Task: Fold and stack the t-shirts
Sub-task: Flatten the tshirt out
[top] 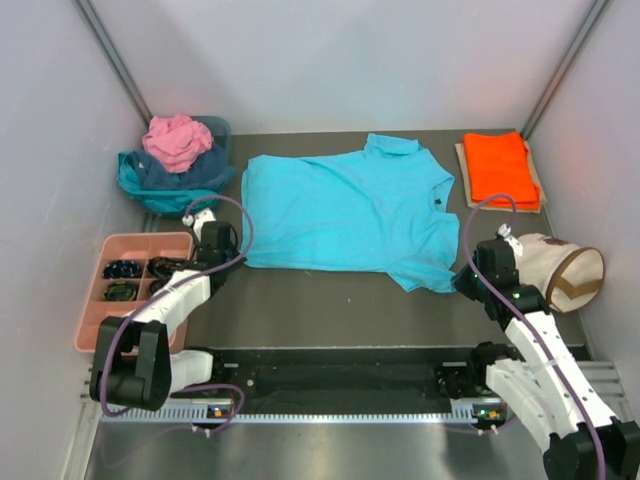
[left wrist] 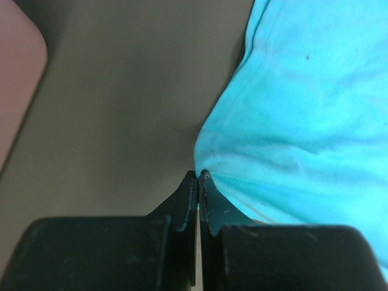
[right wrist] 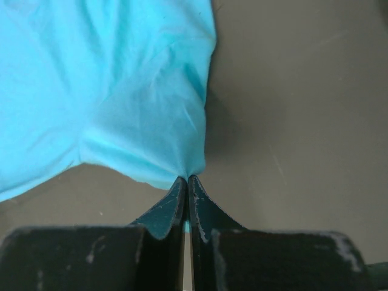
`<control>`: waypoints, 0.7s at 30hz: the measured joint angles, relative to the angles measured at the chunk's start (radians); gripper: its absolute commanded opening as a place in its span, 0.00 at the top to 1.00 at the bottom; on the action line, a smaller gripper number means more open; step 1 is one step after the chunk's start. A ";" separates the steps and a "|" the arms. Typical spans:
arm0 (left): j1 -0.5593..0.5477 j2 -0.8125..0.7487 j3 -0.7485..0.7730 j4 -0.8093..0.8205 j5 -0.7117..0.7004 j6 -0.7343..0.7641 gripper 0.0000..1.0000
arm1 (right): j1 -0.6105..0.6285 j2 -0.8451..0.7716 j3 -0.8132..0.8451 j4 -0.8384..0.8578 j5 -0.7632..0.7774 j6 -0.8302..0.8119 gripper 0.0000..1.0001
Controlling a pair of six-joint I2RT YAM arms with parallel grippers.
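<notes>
**Both pincers clamped on the near edge of a spread turquoise t-shirt**

Top view. Spread flat in the middle of the dark counter (top: 330, 315): a turquoise t-shirt (top: 345, 210). Long axis running left to right, hem at the left end, collar at the right end. One sleeve pointing to the far side, the other to the near side. At the near-left hem corner, the left pincer (top: 243, 260). At the near sleeve on the right, the right pincer (top: 461, 279). Each arm closest to its own end of the shirt, with the body of the cloth lying beyond both, toward the back wall. Off the far-right corner of the turquoise shirt, a neatly folded orange t-shirt (top: 500, 168). Off its far-left corner, a heap of pink, navy and teal t-shirts (top: 178, 158). Left of the near-left corner, a pink tray (top: 88, 335) with compartments. Right of the near sleeve, a cream bag (top: 545, 268).

Left wrist view. Black jaws pressed tight together, a fold of turquoise hem nipped at their tips. Cloth fanning away up and to the right, bare counter to the left.

Right wrist view. Jaws likewise clenched, the corner of the sleeve caught between the tips. Cloth spreading up and to the left, bare counter to the right.

Probable next step, judged from this grip: releasing the near edge at both ends and leaving the shirt spread flat. Possible trouble: an uneven release skewing the near edge.
</notes>
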 measured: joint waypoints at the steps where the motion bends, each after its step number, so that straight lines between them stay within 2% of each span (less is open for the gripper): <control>1: 0.000 0.001 0.014 -0.007 -0.012 0.004 1.00 | 0.000 0.002 0.008 -0.009 0.016 0.001 1.00; 12: 0.000 0.004 0.050 -0.085 -0.092 0.023 1.00 | 0.000 0.033 0.083 -0.085 0.140 0.006 1.00; 21: 0.000 -0.073 0.050 -0.178 -0.100 0.026 1.00 | 0.000 -0.020 0.116 -0.179 0.102 0.008 1.00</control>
